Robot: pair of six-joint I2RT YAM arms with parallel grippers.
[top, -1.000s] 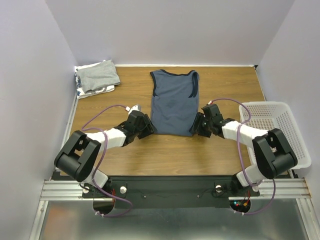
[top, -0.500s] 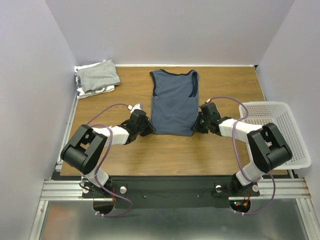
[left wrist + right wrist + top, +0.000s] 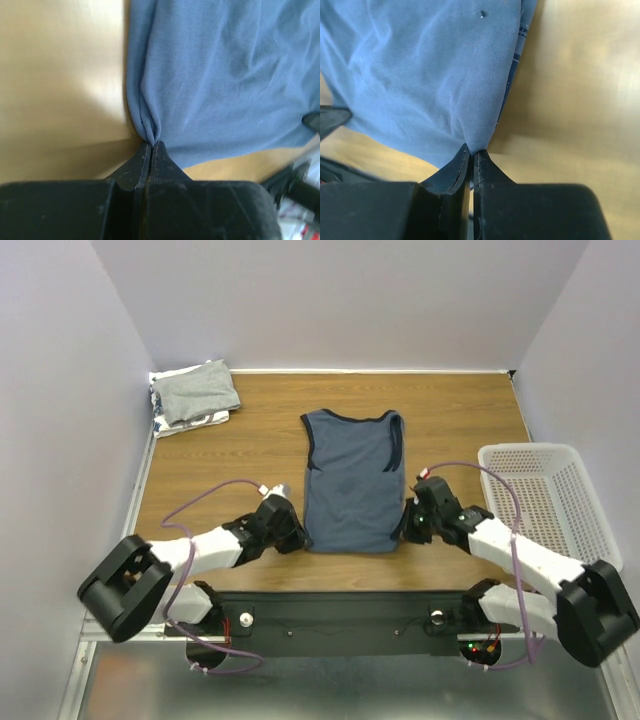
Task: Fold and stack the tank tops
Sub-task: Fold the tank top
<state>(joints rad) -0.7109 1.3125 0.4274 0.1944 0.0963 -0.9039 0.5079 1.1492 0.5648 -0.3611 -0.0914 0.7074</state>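
Wooden table [image 3: 250,430] with slate-blue tank top [image 3: 350,480] spread flat at centre, neck away from the arm bases. Left gripper [image 3: 151,146] clenched on its near left hem corner, right gripper [image 3: 471,150] clenched on its near right corner. Light grey tank top [image 3: 198,390] folded far left of it; white mesh basket [image 3: 530,448] to its right

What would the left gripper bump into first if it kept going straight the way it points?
The blue tank top. The left gripper is shut on its edge, and the cloth fills the way ahead. How far it lies beyond that is hard to judge.
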